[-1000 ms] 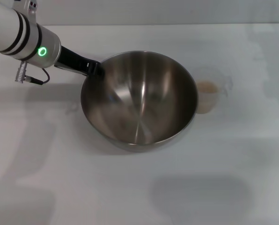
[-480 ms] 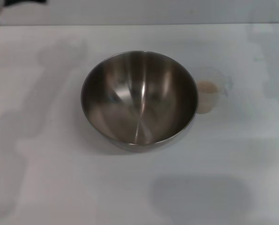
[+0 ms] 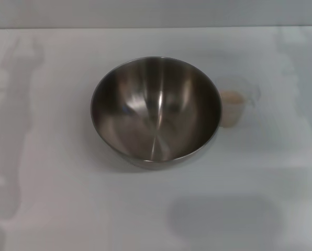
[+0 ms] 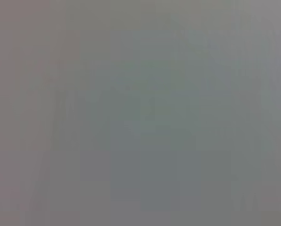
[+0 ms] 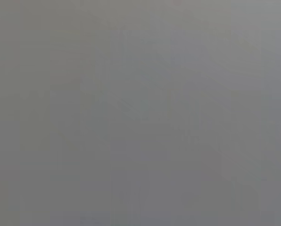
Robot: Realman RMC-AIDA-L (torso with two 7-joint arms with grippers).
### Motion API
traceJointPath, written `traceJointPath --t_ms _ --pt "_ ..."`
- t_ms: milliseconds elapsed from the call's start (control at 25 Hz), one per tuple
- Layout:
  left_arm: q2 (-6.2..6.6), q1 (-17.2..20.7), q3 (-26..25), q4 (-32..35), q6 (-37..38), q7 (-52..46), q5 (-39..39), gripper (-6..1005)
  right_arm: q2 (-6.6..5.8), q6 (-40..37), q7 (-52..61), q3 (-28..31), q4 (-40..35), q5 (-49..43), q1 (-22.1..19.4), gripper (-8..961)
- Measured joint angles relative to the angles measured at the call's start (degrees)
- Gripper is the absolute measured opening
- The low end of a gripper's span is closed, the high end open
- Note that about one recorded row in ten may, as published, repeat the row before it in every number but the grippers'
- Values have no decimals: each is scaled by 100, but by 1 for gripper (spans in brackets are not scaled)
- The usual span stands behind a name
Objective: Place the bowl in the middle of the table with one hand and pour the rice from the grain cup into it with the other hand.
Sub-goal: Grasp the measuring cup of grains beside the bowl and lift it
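The left arm has been drawn out of sight, and both end effectors are part open. The bowl (image 3: 156,112) is left mid-bench, empty — placing looks done. The cup (image 3: 232,104) of rice (image 3: 231,98) stands just beside it — pouring remains.

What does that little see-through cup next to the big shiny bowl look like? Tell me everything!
The small clear plastic grain cup stands upright on the white table, just right of the big steel bowl, very close or touching. Pale beige rice fills it partway. A faint handle or lip shows on its right. No gripper holds it.
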Motion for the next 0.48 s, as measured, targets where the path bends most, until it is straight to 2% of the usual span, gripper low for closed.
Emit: traceJointPath --t_ms 40,80,120,200,240,280,320,360,400,440,480 --pt "0 -38 -24 277 318 -465 340 395 58 -27 -39 -21 341 -8 -396 546" --pt "3 -94 -84 526 563 -975 708 395 73 -28 -77 -35 526 -14 -602 546" --pt "21 -149 -138 689 666 -1290 918 396 73 -28 -77 -35 526 -14 -602 547" --pt "57 -225 -177 876 742 -1623 1082 398 83 -29 -303 -92 1093 -27 -1130 548" --pt "150 -327 -154 1094 825 -1895 1107 399 93 -32 -713 -194 1673 -32 -1687 548" --pt "150 -327 -154 1094 825 -1895 1107 399 93 -32 -713 -194 1673 -32 -1687 548" --pt "196 -363 -117 1167 863 -1975 1111 400 89 -38 -895 -272 1945 -31 -1945 548" --pt "324 -441 9 1337 948 -2193 1117 401 73 -33 -1120 -482 2388 -35 -2407 548" --pt "324 -441 9 1337 948 -2193 1117 416 73 -33 -1120 -482 2388 -35 -2407 548" --pt "406 -482 90 1443 1015 -2357 1122 431 67 -25 -1302 -740 2673 -39 -2805 548" --pt "406 -482 90 1443 1015 -2357 1122 446 67 -25 -1302 -740 2673 -39 -2805 548"
